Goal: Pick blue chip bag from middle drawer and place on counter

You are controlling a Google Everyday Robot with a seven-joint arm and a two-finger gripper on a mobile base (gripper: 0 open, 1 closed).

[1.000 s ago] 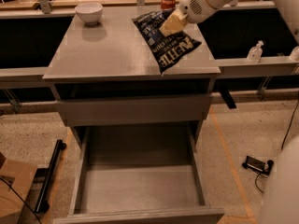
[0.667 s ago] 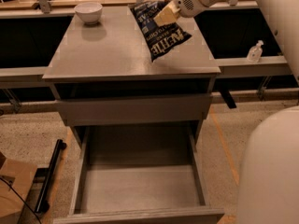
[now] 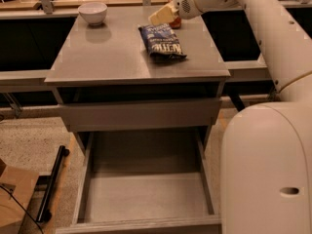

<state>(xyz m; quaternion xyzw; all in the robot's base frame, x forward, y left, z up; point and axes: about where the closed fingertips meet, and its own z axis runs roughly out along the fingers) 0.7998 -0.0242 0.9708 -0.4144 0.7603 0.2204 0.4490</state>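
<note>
Since 0.7 s ago: blue chip bag (image 3: 162, 43) no longer hangs tilted from my gripper (image 3: 162, 16); it now lies flat on the counter (image 3: 107, 57), toward the far right part of the slab, white lettering up. My white body (image 3: 268, 169) fills the near right of the view, with my arm (image 3: 273, 33) reaching from there up and left over the counter's far right corner. Counter is grey and slightly glossy. Below it sits a closed drawer front (image 3: 139, 113); below that the middle drawer (image 3: 146, 199) is pulled out toward the near side, floor bare. Gripper is at the bag's far edge, above it; not touching the bag, nearly fully open and still opening. White bowl (image 3: 92, 12) sits at the counter's far left, well apart from the bag.
</note>
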